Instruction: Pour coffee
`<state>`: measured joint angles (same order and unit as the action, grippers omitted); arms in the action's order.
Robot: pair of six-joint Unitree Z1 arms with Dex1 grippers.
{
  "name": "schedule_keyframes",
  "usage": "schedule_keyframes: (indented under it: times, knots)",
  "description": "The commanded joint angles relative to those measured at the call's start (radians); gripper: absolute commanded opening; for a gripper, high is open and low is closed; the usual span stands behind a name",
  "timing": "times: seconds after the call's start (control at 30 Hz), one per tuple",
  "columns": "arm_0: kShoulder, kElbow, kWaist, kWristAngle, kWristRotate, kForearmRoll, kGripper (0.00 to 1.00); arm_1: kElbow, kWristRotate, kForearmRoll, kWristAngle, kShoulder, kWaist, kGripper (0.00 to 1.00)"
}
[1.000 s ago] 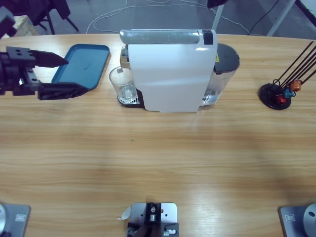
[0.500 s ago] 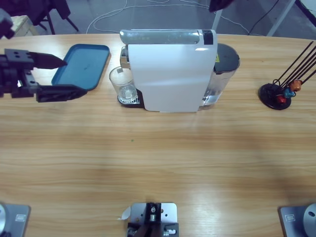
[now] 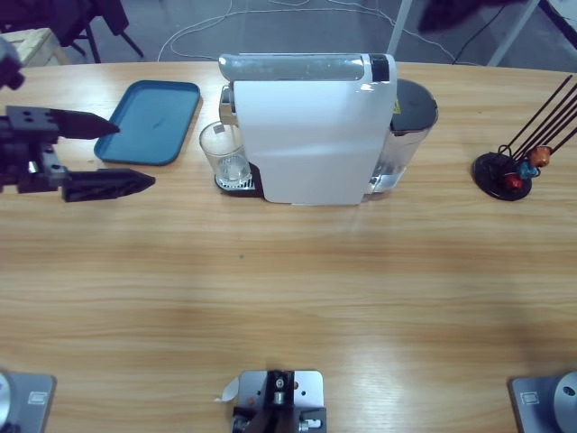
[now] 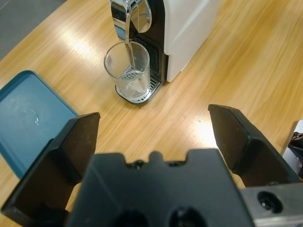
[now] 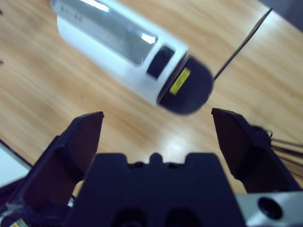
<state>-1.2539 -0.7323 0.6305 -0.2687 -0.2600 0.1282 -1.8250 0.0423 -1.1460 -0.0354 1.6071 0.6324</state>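
Left gripper [image 3: 122, 153] is hanging at the table's left edge with jaws spread wide and nothing between them; in its wrist view the left gripper [image 4: 154, 130] is looking down at the glass [image 4: 128, 66] and the blue tray [image 4: 28, 116]; in the high view the upper jaw tip is lying over the middle of the tray's [image 3: 153, 122] left edge, the lower jaw over bare table [image 3: 288, 298] just in front of the tray; glass well apart from the jaws.

Right gripper [image 5: 156, 137] is also standing open, holding nothing; it is looking down from above on the coffee machine [image 5: 118, 45] and its dark rear tank lid with a yellow label [image 5: 180, 80]; the right arm itself is not identifiable in the high view.

Glass [image 3: 224, 155] is sitting upright on the drip grate at the machine's left end, directly under the chrome spout [image 4: 125, 19]; it is looking clear, contents hard to tell; a thin line is running from spout into the glass in the left wrist view, cannot say whether liquid or reflection.

Coffee machine [image 3: 311, 131] is standing mid-table toward the far edge, white body, silver top; tray just left of the glass, not touching it; capsule rack [image 3: 514, 171] of black wires is standing at far right with red, orange and blue capsules at its base.
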Motion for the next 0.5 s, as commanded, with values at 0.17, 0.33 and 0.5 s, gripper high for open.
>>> schedule_keyframes:
  times: [0.17,0.33,0.5]
  knots:
    - [0.117,0.059,0.008,0.015,0.005,-0.005,1.000,0.763,0.049,0.446,-0.077,-0.517,0.030,1.000]
    - [0.126,0.065,0.008,0.014,0.005,-0.001,1.000,0.972,0.024,0.594,-0.037,-0.555,0.030,1.000]
    - [0.143,0.071,0.008,0.011,0.019,0.011,1.000,1.162,-0.099,0.855,0.068,-0.697,0.030,1.000]
